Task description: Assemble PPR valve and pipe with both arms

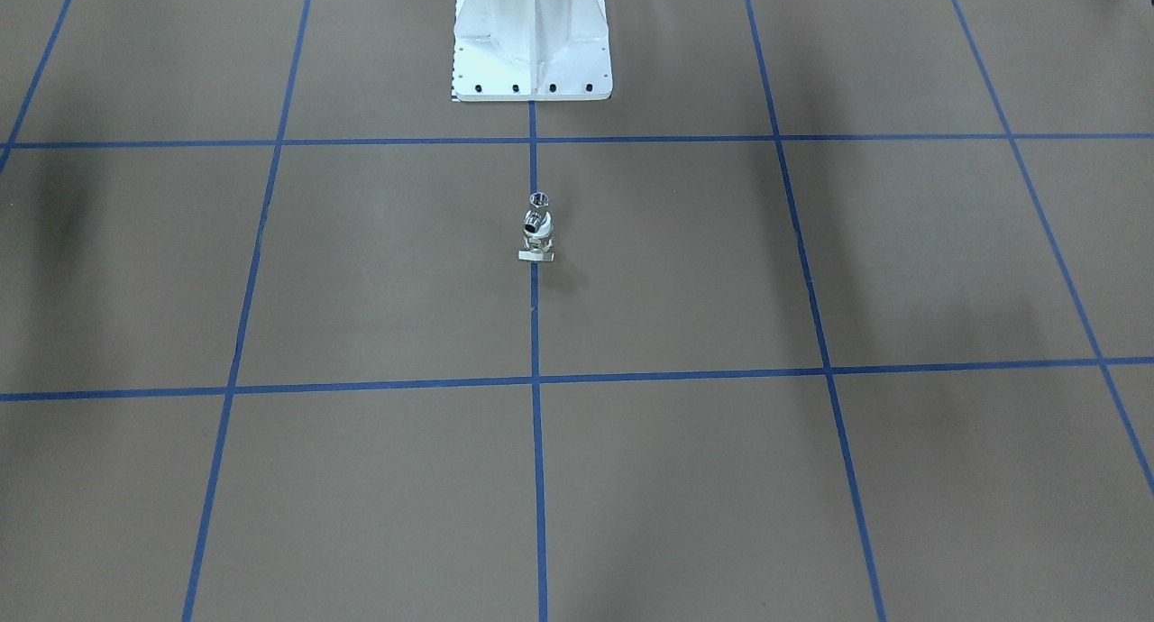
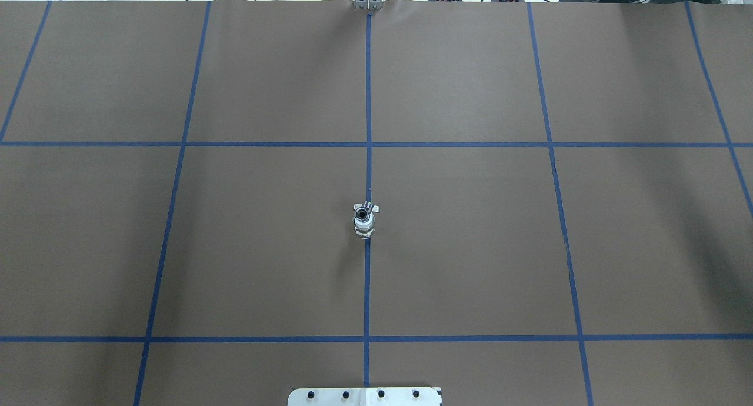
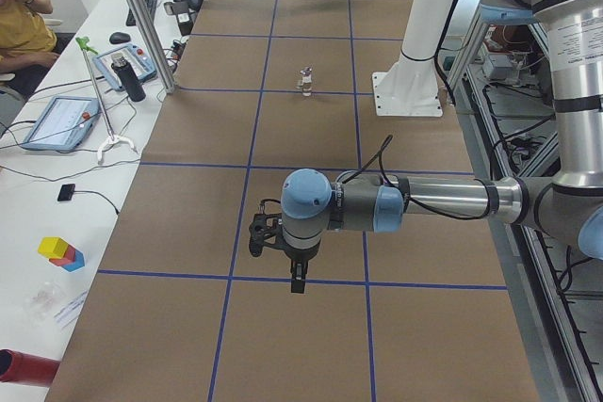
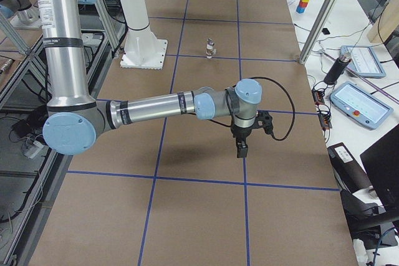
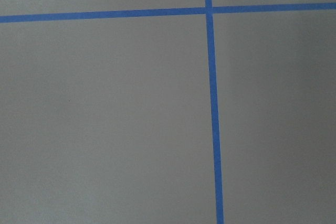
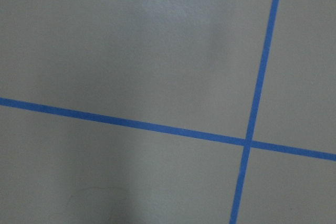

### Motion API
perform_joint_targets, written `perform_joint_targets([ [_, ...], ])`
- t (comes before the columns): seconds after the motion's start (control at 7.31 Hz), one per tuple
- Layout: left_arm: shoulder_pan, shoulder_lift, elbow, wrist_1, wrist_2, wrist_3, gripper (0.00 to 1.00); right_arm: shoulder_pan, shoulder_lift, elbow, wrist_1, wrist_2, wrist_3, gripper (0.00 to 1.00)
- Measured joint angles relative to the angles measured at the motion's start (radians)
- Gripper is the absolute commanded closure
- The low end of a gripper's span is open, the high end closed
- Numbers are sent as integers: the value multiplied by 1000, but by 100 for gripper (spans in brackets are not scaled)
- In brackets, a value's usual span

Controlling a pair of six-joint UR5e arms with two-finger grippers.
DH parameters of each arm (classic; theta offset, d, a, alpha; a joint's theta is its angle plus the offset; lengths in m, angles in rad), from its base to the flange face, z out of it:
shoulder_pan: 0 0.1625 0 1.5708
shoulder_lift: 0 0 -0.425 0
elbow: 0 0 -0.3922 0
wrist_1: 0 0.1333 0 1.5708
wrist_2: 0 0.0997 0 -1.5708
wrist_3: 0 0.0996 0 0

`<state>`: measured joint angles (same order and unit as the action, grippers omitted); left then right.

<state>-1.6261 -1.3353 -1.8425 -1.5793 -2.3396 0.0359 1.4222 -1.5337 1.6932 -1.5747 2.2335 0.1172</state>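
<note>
The PPR valve (image 1: 537, 241) stands on its round end at the middle of the table (image 1: 361, 288), right on the central blue tape line (image 1: 535, 333). The pipe (image 1: 539, 202) sits on top of it, touching, with its dark hex-rimmed mouth uppermost. From where I stand the two read as one small stack, so I judge them already joined and set down on the round end because that is the part that lets the pair stand alone. The side views show it roughly upright, though I cannot rule out a slight lean.

Neither set of jaws is anywhere near it. The left gripper (image 3: 297, 275) hangs pointing down over bare paper towards its own end of the table, and the right gripper (image 4: 241, 147) does the same at the opposite end, so the stack lies between the two and well apart from both. Each wrist camera looks down only on brown paper and crossing tape, with no fitting under or between the jaws. Whether either pair is parted or closed I cannot tell — only the side cameras catch them.

My guess is that the arms are spread wide so the finished piece is in plain sight in front of the white pedestal (image 1: 532, 45).
</note>
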Motion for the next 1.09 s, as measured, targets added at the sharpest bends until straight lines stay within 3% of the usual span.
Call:
perform_joint_targets([
  [0.41, 0, 3, -1, -7, 4, 3, 0, 96, -88, 51, -1, 34, -41, 0],
  [1.09, 2, 6, -1, -47, 3, 4, 0, 116, -128, 46, 2, 42, -45, 0],
])
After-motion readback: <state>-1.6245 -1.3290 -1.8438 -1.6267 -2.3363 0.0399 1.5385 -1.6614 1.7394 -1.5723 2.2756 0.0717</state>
